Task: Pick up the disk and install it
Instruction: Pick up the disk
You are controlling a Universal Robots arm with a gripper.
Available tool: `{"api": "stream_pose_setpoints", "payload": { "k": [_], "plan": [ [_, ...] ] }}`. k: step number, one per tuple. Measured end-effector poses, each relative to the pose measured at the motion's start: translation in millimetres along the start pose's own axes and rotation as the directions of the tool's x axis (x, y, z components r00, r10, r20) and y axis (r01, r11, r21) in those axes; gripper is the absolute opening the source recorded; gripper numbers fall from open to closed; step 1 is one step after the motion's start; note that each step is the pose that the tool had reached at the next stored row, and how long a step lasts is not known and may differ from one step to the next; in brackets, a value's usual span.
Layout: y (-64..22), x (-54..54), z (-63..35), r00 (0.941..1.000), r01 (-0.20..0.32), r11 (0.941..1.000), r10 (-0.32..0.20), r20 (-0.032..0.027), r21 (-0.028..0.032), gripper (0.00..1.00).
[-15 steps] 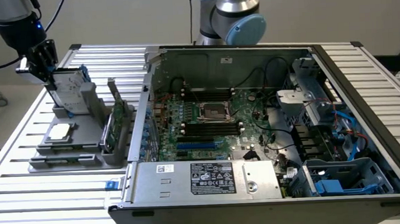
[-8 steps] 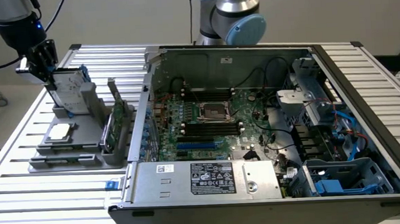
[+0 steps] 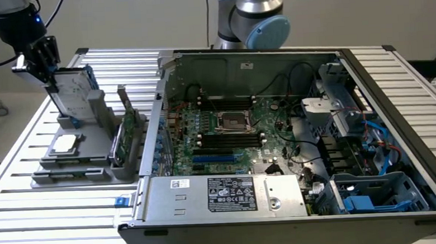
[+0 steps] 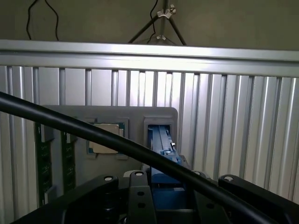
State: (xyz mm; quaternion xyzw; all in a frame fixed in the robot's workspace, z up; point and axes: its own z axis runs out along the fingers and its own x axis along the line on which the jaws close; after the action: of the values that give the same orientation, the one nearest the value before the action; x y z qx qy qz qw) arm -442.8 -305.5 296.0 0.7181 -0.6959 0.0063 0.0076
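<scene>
The disk [image 3: 73, 91], silver-grey with a white label and a blue carrier edge, stands upright in the grey holder [image 3: 79, 169] at the exterior view's left. My gripper [image 3: 50, 75] comes down on its top edge, with the black jaws closed against both faces. In the wrist view the blue edge of the disk [image 4: 163, 156] runs from between my gripper [image 4: 166, 189] jaws down into the holder's [image 4: 131, 114] slot.
A square silver processor chip [image 3: 64, 143] [image 4: 106, 138] and green circuit cards [image 3: 128, 126] [image 4: 44, 158] share the holder. The open computer case [image 3: 278, 124] with blue drive bays [image 3: 371, 195] sits to the exterior view's right on the slatted aluminium table [image 3: 51, 220]. A black cable [image 4: 70, 123] crosses the wrist view.
</scene>
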Motion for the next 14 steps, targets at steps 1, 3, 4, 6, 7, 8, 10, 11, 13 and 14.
{"api": "stream_pose_setpoints", "payload": {
  "k": [1,3,4,6,7,8,10,11,13,14],
  "plan": [
    [0.0,0.1,-4.5,1.0,0.0,1.0,0.0,-0.0001,-0.0001,0.33],
    [0.0,0.3,-13.5,1.0,0.0,1.0,0.0,-0.0001,-0.0001,0.33],
    [0.0,0.3,-17.3,1.0,0.0,1.0,0.0,-0.0001,-0.0002,0.33],
    [0.0,0.5,-25.4,1.0,0.0,1.0,0.0,-0.0001,-0.0001,0.33],
    [-0.5,0.7,-30.2,1.0,0.0,1.0,0.0,-0.0002,-0.0003,0.33],
    [-1.3,0.8,-34.6,1.0,0.0,1.0,0.0,-0.0001,0.0,0.33],
    [-4.1,1.0,-43.7,1.0,0.0,1.0,0.0,-0.0002,-0.0005,0.33],
    [-6.5,1.2,-48.1,1.0,0.0,1.0,0.0,-0.0002,-0.0005,0.33],
    [-12.5,1.6,-57.5,1.0,0.0,1.0,0.0,-0.0002,-0.0019,0.33],
    [-15.7,1.7,-61.9,1.0,0.0,1.0,0.0,-0.0001,-0.0023,0.33]
  ]
}}
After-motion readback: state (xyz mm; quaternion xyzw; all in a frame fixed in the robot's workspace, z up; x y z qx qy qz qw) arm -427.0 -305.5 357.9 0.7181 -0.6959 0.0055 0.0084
